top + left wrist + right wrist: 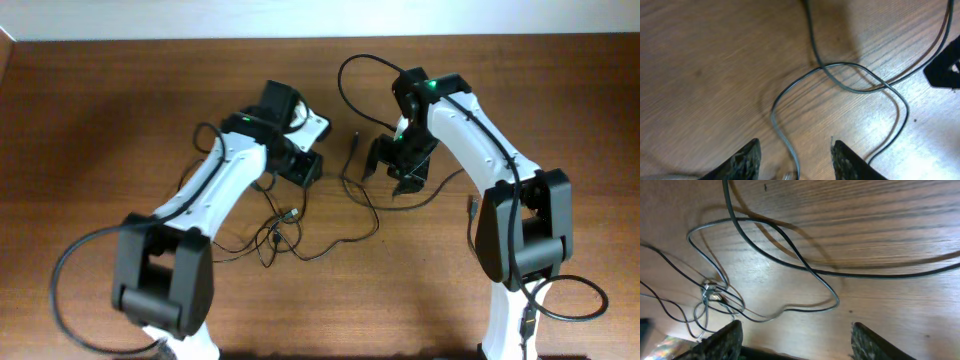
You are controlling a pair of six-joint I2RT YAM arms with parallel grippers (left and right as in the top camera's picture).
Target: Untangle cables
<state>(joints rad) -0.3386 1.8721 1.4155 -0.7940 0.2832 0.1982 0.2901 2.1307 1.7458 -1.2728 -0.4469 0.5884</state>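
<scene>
**Clerk:** Entry one?

**Keeper:** Cables (807, 270): several thin black flexible cords with small plugs. They lie slack on the surface between the two arms. There are crossed loops (885, 86) and one small tight knot (712, 291) nearer the left arm.

**Clerk:** Grippers?

**Keeper:** Left gripper (795, 160): fingers spread, one strand running between them, not pinched. Right gripper (797, 345): spread wide, empty, hanging over the loops.

**Clerk:** Handling advice?

**Keeper:** By my judgement, close on single strands only, one either side of a crossing and low to the wood. Draw them apart slowly, lifting the upper strand over the lower. A hard pull would likely tighten the knot.

**Clerk:** Setting?

**Keeper:** Surface (100, 120): brown wood-grain tabletop, with soft glare near the knot. Room: a pale strip beyond the far edge; nothing else shows.
</scene>
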